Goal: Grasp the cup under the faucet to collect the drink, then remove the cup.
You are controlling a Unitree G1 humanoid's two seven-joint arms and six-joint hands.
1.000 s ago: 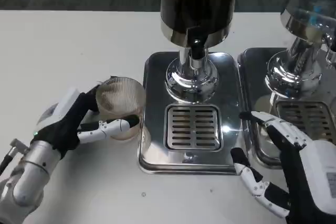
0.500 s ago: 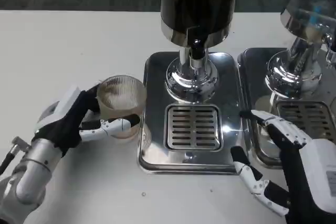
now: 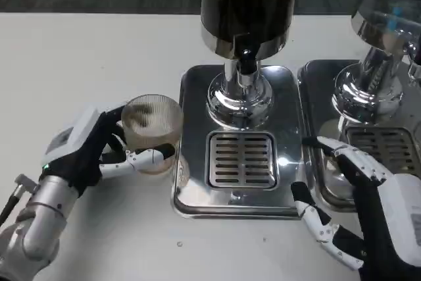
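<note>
- The left hand [image 3: 99, 153] is closing on the ribbed cup [image 3: 151, 133] from its left side, fingers round its near wall; the cup stands on the table [image 3: 79, 57], just left of the dispenser's steel tray [image 3: 191, 189].
- Grasping is not yet done. Still to do: carry the cup right, onto the grate [image 3: 241, 159] under the faucet [image 3: 246, 64], fill it, then take it away.
- The right hand [image 3: 355, 215] waits near the tray's right corner, fingers spread, holding nothing.
- Since the earlier frames, the left hand has closed further on the cup without moving sideways; the right hand has barely moved.
</note>
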